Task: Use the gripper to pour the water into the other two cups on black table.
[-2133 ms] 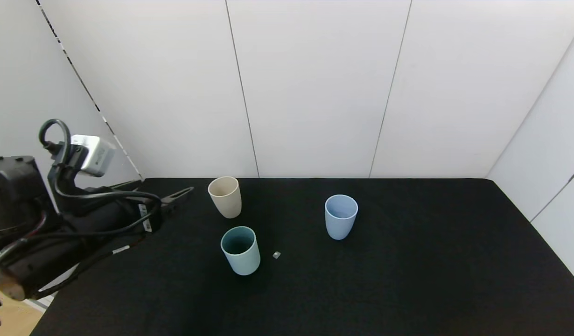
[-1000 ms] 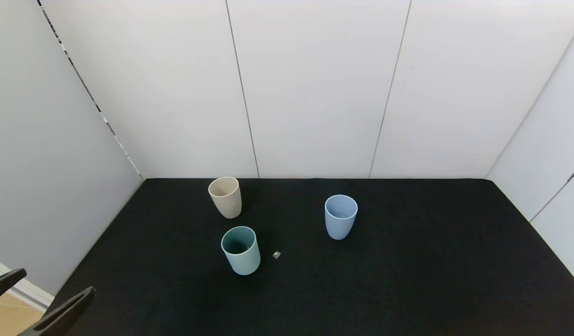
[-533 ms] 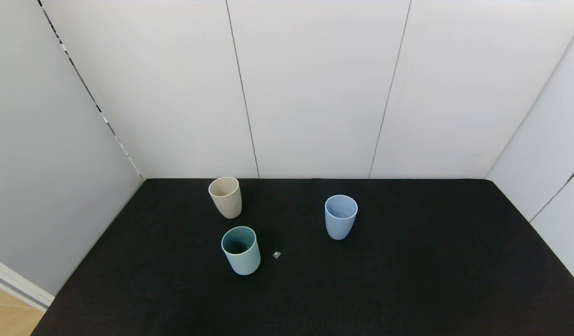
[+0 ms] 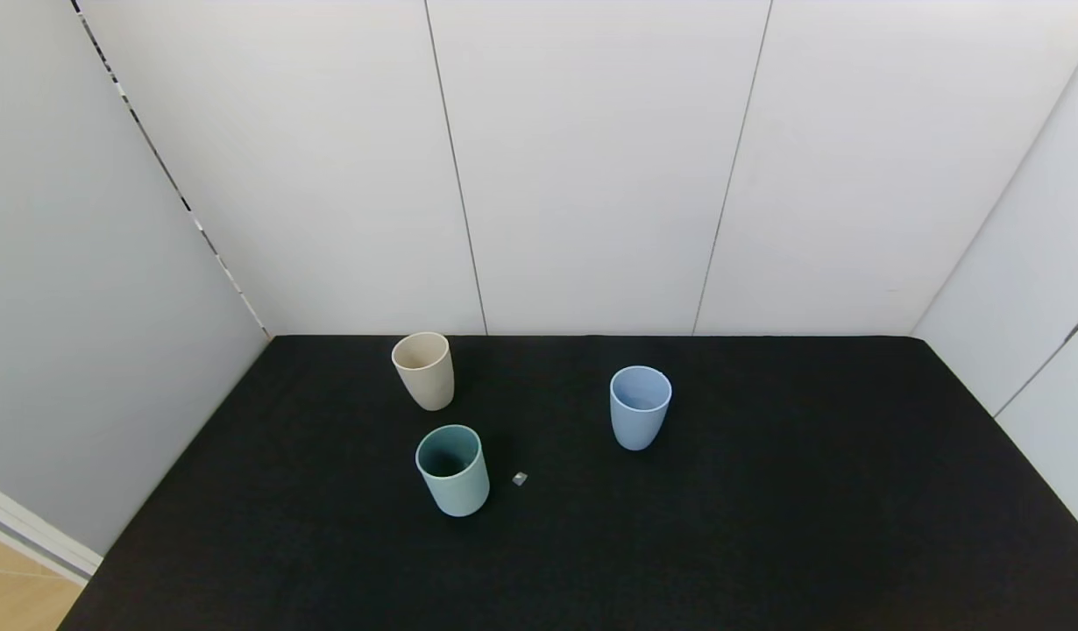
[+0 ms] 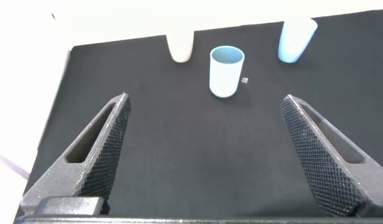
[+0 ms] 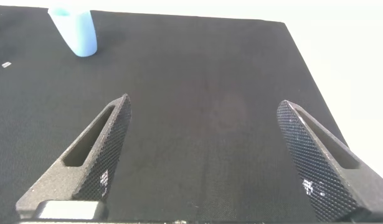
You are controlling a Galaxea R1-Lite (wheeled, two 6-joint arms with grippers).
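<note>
Three cups, one scrap, one bench.
One beige cup (image 4: 423,370), one teal cup (image 4: 452,469), one light blue cup (image 4: 640,407), one small grey scrap (image 4: 520,478), one black bench (image 4: 767,526).

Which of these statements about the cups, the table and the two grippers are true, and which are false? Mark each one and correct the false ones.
1. Three cups stand upright on the black table. True.
2. The left gripper holds the beige cup. False: it is open and empty, back from all the cups.
3. The teal cup lies tipped over. False: it stands upright.
4. The right gripper is open over bare table. True.
5. The light blue cup touches the beige cup. False: they stand well apart.
</note>
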